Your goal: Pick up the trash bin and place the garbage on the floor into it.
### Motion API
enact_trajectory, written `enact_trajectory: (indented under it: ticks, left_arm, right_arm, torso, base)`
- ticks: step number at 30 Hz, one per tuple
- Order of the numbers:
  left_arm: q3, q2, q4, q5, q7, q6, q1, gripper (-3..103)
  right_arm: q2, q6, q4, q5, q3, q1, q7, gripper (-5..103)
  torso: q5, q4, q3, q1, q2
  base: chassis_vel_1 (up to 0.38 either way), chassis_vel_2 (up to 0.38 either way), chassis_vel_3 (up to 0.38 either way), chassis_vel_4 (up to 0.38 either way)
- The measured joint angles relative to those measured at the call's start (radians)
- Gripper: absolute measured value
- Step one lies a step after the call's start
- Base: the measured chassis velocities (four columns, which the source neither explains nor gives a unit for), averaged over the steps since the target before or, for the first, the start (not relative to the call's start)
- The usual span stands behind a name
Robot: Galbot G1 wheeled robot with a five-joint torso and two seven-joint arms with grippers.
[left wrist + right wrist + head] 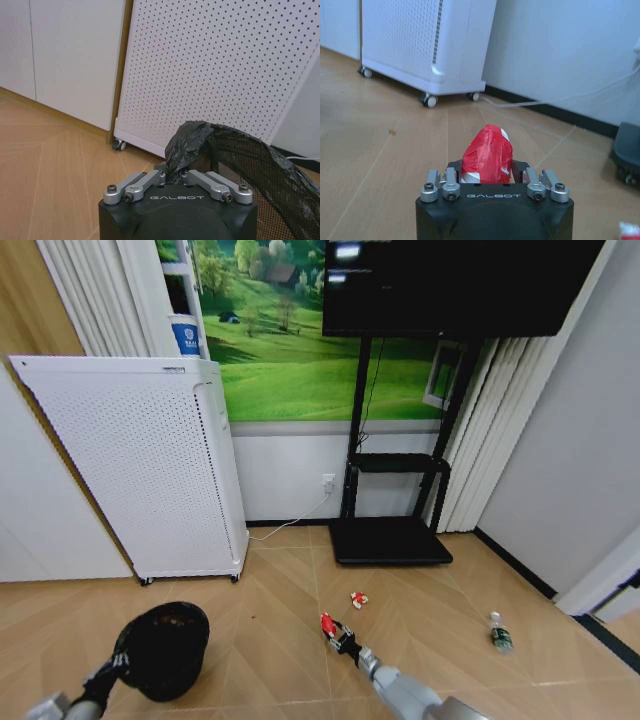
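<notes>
Wood floor (270, 580) — L gripper (172, 176) pinches bin (163, 648).

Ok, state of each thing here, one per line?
Trash bin: upright, rim gripped by the left tool.
Left tool: shut on the bin's liner.
Right tool: shut on a red-and-white scrap.
Second red-and-white scrap: lying on the floor.
Bottle: lying on the floor.
</notes>
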Motion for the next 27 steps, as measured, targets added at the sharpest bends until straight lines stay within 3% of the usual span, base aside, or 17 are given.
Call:
enact_trajectory:
  ticks: [6,9,12,18,27]
  left_arm:
    - [0.061,0.076,0.053,-0.046,-0.029,0.017,-0.116,7]
    - [0.136,0.101,0.114,-0.053,-0.036,0.026,-0.198,7]
    - [0.156,0.104,0.126,-0.053,-0.038,0.026,-0.215,7]
    - [0.330,0.142,0.229,-0.072,-0.043,0.029,-0.373,7]
    - [0.382,0.157,0.299,-0.086,-0.035,0.031,-0.472,7]
  right_arm:
    - [-0.075,0.000,0.189,0.023,-0.012,-0.011,0.022,52]
    - [-0.114,0.001,0.269,0.020,0.011,-0.024,0.022,52]
    - [-0.121,0.001,0.284,0.020,0.018,-0.027,0.022,52]
    - [-0.169,0.002,0.444,0.017,0.080,-0.058,0.012,52]
    - [-0.164,0.002,0.591,0.042,0.006,-0.013,-0.009,52]
  torso:
    - [0.0000,0.0000,0.000,0.000,0.000]
    - [0.0001,-0.0001,0.000,0.000,0.000]
    - [0.0001,0.0000,0.000,0.000,0.000]
    - [-0.0001,0.0000,0.000,0.000,0.000]
    - [-0.0002,0.0002,0.000,0.000,0.000]
  base:
    - [0.000,0.000,0.000,0.000]
    - [0.000,0.000,0.000,0.000]
    - [0.000,0.000,0.000,0.000]
    - [0.000,0.000,0.000,0.000]
    - [0.000,0.000,0.000,0.000]
